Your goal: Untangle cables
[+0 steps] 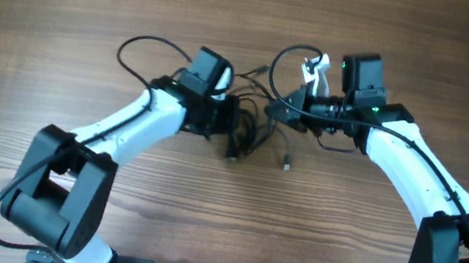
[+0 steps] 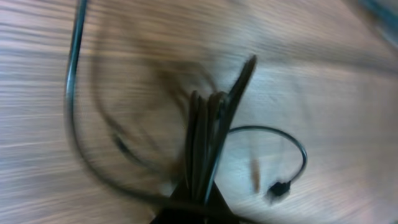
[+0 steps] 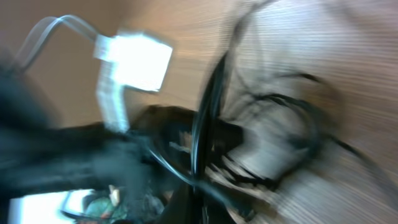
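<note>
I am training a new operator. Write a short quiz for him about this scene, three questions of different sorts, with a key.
1. True or false: the tangle of cables lies between the left gripper and the right gripper.
2. Choose one. The left gripper is: A shut on the cables; B open above bare table; C out of view.
3. Fill in: in the left wrist view, one thin strand curls to the right and ends in a small ____ lying on the table.

Key: 1 true; 2 A; 3 plug.
</note>
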Controlling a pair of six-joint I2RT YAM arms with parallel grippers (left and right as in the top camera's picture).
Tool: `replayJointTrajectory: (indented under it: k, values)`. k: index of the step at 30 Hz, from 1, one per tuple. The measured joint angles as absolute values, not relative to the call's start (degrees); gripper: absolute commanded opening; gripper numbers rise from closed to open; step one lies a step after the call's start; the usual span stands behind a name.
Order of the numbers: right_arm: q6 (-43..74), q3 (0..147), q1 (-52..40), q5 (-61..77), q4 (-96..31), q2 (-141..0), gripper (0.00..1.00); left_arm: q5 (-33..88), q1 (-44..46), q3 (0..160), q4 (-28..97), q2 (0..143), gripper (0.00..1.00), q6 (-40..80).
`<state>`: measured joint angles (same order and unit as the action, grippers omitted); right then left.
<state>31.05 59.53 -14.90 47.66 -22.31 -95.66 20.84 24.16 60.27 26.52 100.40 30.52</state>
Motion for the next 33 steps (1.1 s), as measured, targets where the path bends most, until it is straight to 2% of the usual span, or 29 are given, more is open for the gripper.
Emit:
replayJointTrajectory:
  k: [4, 6, 7, 8, 9, 10, 13, 14, 16, 22, 25, 30, 31, 33]
  values:
    - [34.0, 59.4, -13.5, 18.3, -39.2, -95.4, 0.04, 20.8, 10.8, 60.2, 35.9, 97.8, 0.04, 25.8]
    - [37.9, 59.4, -10.6, 12.9, -40.4, -95.4, 0.05, 23.0, 4.8, 60.2, 38.7, 93.1, 0.04, 23.4]
    - [39.5, 59.4, -9.4, 12.9, -40.2, -95.4, 0.10, 25.0, 3.3, 60.2, 38.9, 91.3, 0.04, 22.9]
    - [40.7, 59.4, -8.1, 13.9, -39.6, -95.3, 0.25, 26.9, 2.3, 60.2, 38.8, 90.1, 0.04, 22.5]
    - [41.4, 59.4, -6.2, 14.8, -38.3, -95.3, 0.35, 30.0, 0.4, 60.1, 38.7, 88.5, 0.04, 22.3]
    - [40.5, 59.3, -4.2, 15.8, -36.4, -95.4, 0.40, 31.0, -1.8, 60.1, 38.2, 87.3, 0.04, 22.3]
    - [33.6, 59.3, -1.6, 25.0, -29.2, -95.4, 0.42, 33.9, -3.7, 60.1, 37.8, 86.8, 0.04, 22.1]
    - [28.7, 59.4, -2.4, 33.7, -26.6, -95.3, 0.42, 36.5, -2.9, 60.1, 37.1, 86.8, 0.04, 21.3]
    - [23.8, 59.4, -3.7, 41.5, -25.8, -95.3, 0.44, 40.3, -0.4, 60.1, 35.9, 86.8, 0.04, 19.5]
    - [10.8, 59.4, -13.5, 48.6, -24.7, -95.3, 0.43, 45.0, 9.7, 60.1, 32.6, 86.8, 0.04, 13.9]
    - [7.6, 59.4, -17.4, 48.1, -24.5, -95.3, 0.42, 52.0, 11.0, 60.0, 27.3, 86.8, 0.04, 13.1]
    - [8.0, 59.3, -20.2, 46.7, -20.4, -95.3, 0.18, 61.0, 11.0, 60.0, 25.2, 86.8, 0.06, 13.1]
    - [8.9, 59.3, -20.2, 46.7, -19.4, -95.3, 0.06, 61.7, 11.0, 60.0, 25.2, 86.8, 0.12, 13.1]
    - [10.3, 59.3, -20.2, 46.6, -18.3, -95.3, 0.04, 62.5, 11.1, 60.0, 25.2, 86.8, 0.23, 13.1]
